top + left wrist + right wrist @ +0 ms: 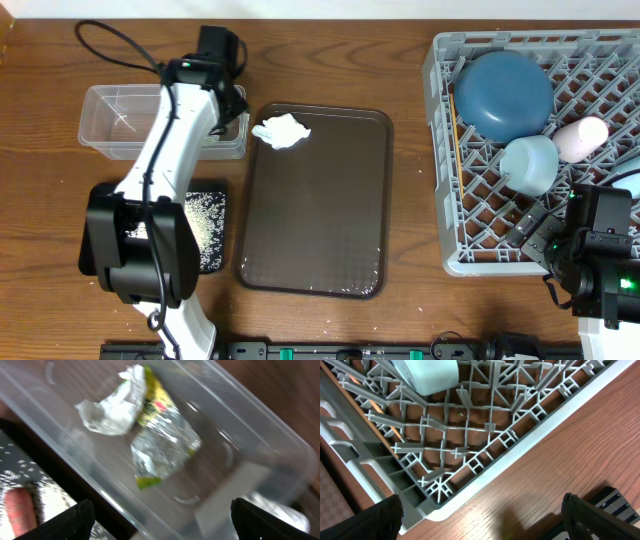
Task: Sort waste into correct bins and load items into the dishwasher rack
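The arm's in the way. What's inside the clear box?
The clear tub holds a yellow-green snack wrapper and a crumpled white scrap. The left arm hides its right end from above.

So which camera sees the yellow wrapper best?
The left wrist view: the wrapper is near its upper middle, lying inside the clear tub. Overhead, the left arm covers it. The right wrist view misses it entirely.

Light falls bright and even from above in the overhead view, which is sharp, with only soft shadows on the brown wooden table (410, 320) and a pale sheen along the near edge of the large dark brown serving tray (320, 200). The left wrist view is blurred throughout, and glare streaks the clear plastic rectangular tub (250, 435). The right wrist view shows the grey plastic pegged crate (485, 460) crisply, though that view's lower corners are dark and soft.
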